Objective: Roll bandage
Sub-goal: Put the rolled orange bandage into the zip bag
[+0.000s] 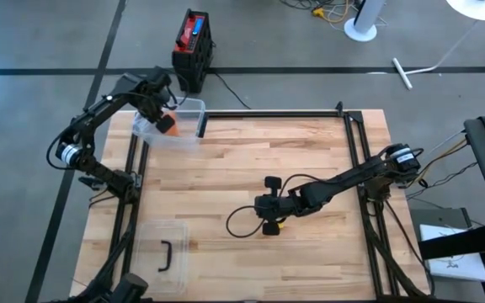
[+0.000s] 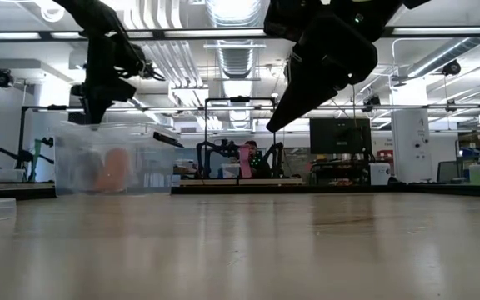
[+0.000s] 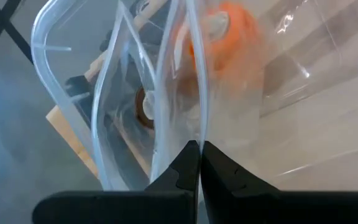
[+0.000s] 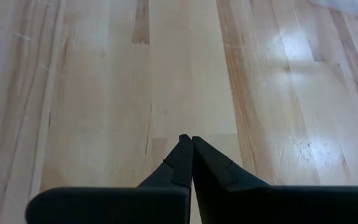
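Note:
An orange bandage roll lies inside a clear plastic container at the table's far left corner. Part of the container juts past the table edge. My left gripper is shut and points steeply down, right above the container's rim. My right gripper hangs shut over the bare middle of the table, well clear of the wood, with nothing between its fingers. My left gripper's shut fingertips stand at the container's clear rim, coming from above. I cannot tell whether they touch it.
A clear lid with a dark handle lies at the table's near left. A black cable loop hangs by the right arm. Black rails frame the table. A black and red box stands on the floor beyond the far edge.

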Controlling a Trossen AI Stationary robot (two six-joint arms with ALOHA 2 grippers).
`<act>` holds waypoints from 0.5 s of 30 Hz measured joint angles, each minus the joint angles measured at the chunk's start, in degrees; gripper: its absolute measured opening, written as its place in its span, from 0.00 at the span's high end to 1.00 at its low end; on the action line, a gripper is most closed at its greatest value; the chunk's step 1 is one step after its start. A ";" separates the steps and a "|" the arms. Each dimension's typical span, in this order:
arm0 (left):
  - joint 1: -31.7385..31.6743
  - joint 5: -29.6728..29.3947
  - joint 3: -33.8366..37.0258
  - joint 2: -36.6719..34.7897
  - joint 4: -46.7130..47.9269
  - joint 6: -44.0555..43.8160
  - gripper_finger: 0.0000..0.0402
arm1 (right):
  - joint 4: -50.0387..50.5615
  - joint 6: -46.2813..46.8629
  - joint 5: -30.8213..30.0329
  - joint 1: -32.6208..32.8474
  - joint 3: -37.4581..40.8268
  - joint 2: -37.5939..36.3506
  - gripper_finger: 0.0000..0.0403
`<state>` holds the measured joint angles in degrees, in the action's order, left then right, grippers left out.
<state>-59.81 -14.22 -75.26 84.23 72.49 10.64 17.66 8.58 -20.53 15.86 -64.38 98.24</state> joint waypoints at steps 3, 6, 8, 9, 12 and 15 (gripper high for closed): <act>0.12 0.31 0.00 0.00 -0.02 -0.51 1.00 | 0.01 0.06 0.00 0.01 0.02 0.00 0.99; 0.04 0.31 0.00 -0.01 -0.03 -1.24 0.99 | 0.01 0.55 0.00 0.02 0.02 0.00 0.99; 0.02 0.28 0.00 0.00 -0.09 -2.15 0.97 | 0.01 0.51 0.00 0.02 0.02 0.00 0.99; 0.03 0.28 0.00 0.00 -0.26 -2.41 0.96 | 0.00 0.47 0.00 0.02 0.02 0.00 0.99; 0.09 0.31 0.00 -0.01 -0.42 -3.00 0.92 | -0.01 0.11 0.00 0.02 0.02 0.00 0.98; 0.07 0.20 -0.43 0.00 -0.35 -2.50 0.86 | -0.01 -0.67 0.54 0.02 0.02 0.00 0.94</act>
<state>-59.75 -14.02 -75.69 84.23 72.14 8.15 17.65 7.91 -19.99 15.88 -64.36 98.24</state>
